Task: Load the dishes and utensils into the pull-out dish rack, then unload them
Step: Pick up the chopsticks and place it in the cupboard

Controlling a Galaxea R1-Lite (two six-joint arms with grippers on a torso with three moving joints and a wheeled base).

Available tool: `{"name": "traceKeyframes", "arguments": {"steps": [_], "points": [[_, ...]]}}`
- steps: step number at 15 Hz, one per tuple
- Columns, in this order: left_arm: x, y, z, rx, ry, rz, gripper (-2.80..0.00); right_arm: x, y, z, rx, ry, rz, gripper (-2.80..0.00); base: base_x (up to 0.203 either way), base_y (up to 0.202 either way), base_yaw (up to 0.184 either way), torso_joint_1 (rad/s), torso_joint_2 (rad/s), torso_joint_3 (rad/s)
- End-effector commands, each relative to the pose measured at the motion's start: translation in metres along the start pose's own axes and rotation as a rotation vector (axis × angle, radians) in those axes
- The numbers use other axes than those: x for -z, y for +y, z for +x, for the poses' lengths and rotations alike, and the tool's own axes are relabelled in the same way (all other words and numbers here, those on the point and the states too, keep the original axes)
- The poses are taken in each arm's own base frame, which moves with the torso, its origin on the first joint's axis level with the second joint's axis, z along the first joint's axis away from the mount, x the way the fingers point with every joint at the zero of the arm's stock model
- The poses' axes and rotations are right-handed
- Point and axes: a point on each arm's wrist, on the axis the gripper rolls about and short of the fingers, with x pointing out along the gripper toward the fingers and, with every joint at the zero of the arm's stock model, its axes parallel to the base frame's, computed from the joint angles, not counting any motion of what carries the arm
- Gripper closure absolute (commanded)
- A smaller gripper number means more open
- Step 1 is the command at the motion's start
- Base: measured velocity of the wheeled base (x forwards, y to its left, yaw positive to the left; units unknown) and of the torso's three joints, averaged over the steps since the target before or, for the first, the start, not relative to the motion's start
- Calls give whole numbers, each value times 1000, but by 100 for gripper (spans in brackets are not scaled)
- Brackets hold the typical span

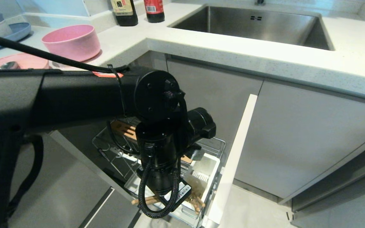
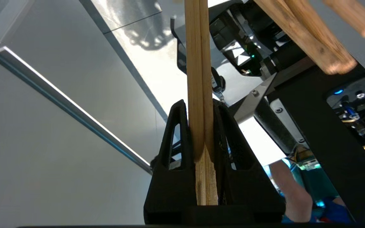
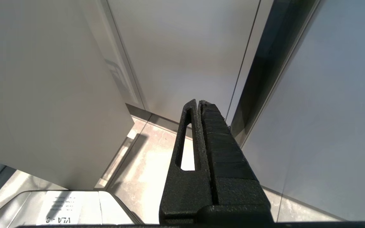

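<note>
Grey cabinet fronts (image 1: 296, 139) and a pale speckled surface (image 1: 233, 53) with a steel sink (image 1: 265, 27) frame what we see from the head view. Our chopsticks (image 2: 200, 95) stand clamped side by side in our left tool (image 2: 200, 133), whose fingers (image 2: 177, 136) press in on them from both sides. In the head view that arm (image 1: 160, 142) points down over the pull-out rack (image 1: 211, 148), which sits drawn out of the lower cabinet beside an open white door edge (image 1: 236, 158). Under the wrist, more wooden sticks (image 1: 195, 202) poke out of the white cup (image 1: 206, 177) at the near end of the rack; whether the clamped pair touches them we cannot tell. A slotted wooden strip (image 1: 124, 128) shows at the far end of the rack.

Up on the surface, left of the sink, our pink bowl (image 1: 71, 41) stands upright, just beside the pink plate (image 1: 17, 61), on which a metal spoon (image 1: 8, 65) lies. Blue dishes (image 1: 3, 30) sit behind them, and two dark bottles (image 1: 138, 11) stand at the back corner.

Our right tool (image 3: 200, 126) hangs by the cabinet doors above the floor (image 3: 150, 164), its fingers pressed together with nothing between them.
</note>
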Motion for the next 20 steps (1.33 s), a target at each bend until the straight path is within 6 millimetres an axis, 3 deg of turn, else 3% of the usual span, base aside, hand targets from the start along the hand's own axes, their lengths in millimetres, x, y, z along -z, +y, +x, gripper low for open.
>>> {"name": "traceKeyframes", "arguments": {"steps": [1, 10, 20], "points": [[-5, 0, 9, -3, 33, 0, 0, 0, 0, 0, 0, 1, 0, 0, 0, 0, 0, 0, 0, 0], [-24, -2, 33, -3, 35, -7, 0, 0, 0, 0, 0, 1, 0, 0, 0, 0, 0, 0, 0, 0], [-27, -2, 35, -2, 23, 5, 0, 0, 0, 0, 0, 1, 0, 0, 0, 0, 0, 0, 0, 0]]}}
